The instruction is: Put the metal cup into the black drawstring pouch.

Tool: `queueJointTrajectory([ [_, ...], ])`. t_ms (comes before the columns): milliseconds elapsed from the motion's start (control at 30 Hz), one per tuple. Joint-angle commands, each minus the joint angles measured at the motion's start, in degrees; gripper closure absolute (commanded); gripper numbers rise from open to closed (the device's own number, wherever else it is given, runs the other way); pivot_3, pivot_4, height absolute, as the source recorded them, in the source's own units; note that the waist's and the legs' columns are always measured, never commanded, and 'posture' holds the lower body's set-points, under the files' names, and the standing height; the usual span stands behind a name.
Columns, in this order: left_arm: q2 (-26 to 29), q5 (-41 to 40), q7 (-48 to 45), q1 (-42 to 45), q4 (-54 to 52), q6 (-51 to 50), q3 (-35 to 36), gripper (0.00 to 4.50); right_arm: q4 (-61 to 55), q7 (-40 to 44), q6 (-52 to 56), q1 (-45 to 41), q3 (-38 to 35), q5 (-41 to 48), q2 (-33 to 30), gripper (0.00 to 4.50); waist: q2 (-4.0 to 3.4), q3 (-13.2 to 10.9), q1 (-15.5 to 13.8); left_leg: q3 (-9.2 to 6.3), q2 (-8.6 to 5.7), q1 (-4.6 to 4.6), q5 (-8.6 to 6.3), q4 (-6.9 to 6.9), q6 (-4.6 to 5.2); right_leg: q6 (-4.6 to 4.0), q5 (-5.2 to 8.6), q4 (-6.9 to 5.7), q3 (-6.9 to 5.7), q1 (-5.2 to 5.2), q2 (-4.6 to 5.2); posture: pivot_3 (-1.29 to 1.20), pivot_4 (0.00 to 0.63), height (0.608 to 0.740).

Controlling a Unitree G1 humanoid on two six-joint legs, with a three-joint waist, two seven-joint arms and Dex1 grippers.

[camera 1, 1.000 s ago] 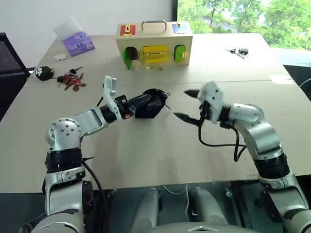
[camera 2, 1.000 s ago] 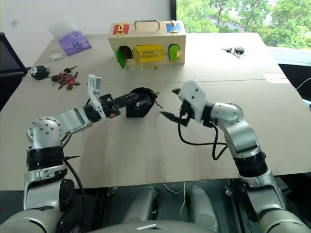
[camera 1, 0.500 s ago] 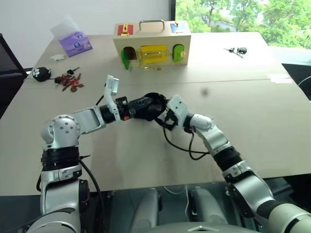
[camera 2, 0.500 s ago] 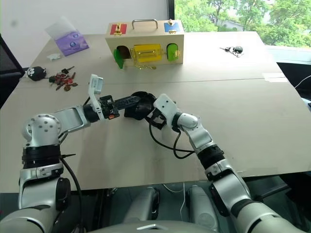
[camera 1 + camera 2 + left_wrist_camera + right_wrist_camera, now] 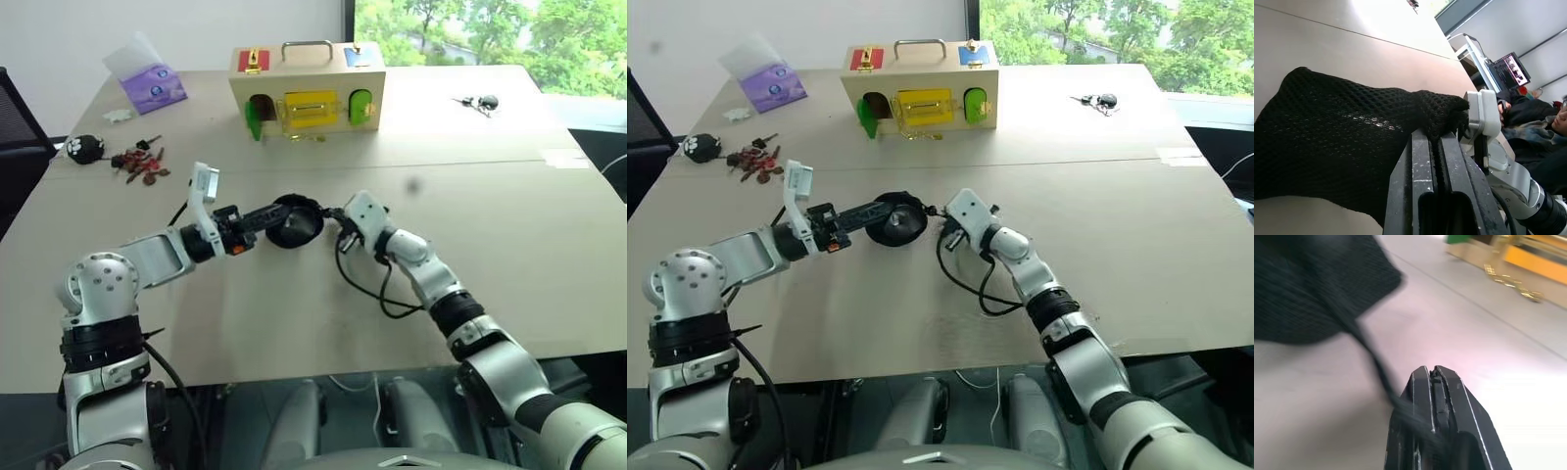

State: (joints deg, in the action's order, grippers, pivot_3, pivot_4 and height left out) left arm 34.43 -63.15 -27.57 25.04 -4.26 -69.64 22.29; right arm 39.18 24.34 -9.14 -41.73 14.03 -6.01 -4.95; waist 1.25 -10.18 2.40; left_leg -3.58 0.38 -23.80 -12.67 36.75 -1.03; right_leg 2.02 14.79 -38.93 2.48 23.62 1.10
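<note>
The black drawstring pouch (image 5: 296,221) is a mesh bag in the middle of the table, held between my two grippers. My left gripper (image 5: 282,209) is shut on the pouch's mouth edge, and the left wrist view shows mesh fabric (image 5: 1342,132) pinched between its fingers (image 5: 1422,161). My right gripper (image 5: 334,213) is at the pouch's right side, shut, with the thin drawstring cord (image 5: 1369,352) running from the pouch (image 5: 1308,289) into its fingers (image 5: 1447,391). The metal cup is hidden; faint pale glints show through the mesh, and I cannot tell what they are.
A wooden box (image 5: 309,83) with coloured doors stands at the back centre. A purple packet (image 5: 157,86), a paw-print ball (image 5: 88,147) and red keys (image 5: 145,164) lie back left. Black keys (image 5: 480,101) lie back right. A person (image 5: 1537,117) sits off to the side.
My right gripper swung left from open and apart to the pouch's mouth and shut on the cord. My left gripper drew back slightly with the pouch.
</note>
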Motion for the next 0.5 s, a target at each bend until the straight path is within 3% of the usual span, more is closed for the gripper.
queueJointTrajectory([
  [33, 0.1, 2.1, -1.5, -2.7, -5.6, 5.7, 0.9, 4.50, -7.9, -1.8, -1.0, 0.9, -1.8, -1.4, -2.9, 4.47, 0.00, 0.0, 0.0, 0.00, 0.01, 0.00, 0.00, -0.01, 0.00, 0.00, 0.00, 0.00, -0.01, 0.00, 0.01, 0.00, 0.150, 0.740],
  [333, -2.9, 2.3, -0.5, -7.4, -10.2, 9.7, -0.3, 4.50, -33.0, 0.5, 8.3, 2.9, -3.5, -3.6, -11.2, 4.47, 0.00, 0.0, -0.1, 0.05, 0.04, 0.03, -0.01, -0.09, 0.03, 0.00, 0.00, -0.02, 0.04, 0.02, -0.02, 0.00, 0.150, 0.740],
  [500, -4.0, 2.7, -0.5, -6.7, -10.1, 10.4, -1.3, 4.50, -40.2, 2.9, 13.7, 2.0, -4.0, -3.2, -13.7, 4.47, 0.00, 0.0, -0.2, 0.06, 0.03, 0.04, -0.05, -0.08, 0.10, 0.00, 0.00, -0.01, 0.03, 0.00, -0.01, 0.00, 0.150, 0.740],
])
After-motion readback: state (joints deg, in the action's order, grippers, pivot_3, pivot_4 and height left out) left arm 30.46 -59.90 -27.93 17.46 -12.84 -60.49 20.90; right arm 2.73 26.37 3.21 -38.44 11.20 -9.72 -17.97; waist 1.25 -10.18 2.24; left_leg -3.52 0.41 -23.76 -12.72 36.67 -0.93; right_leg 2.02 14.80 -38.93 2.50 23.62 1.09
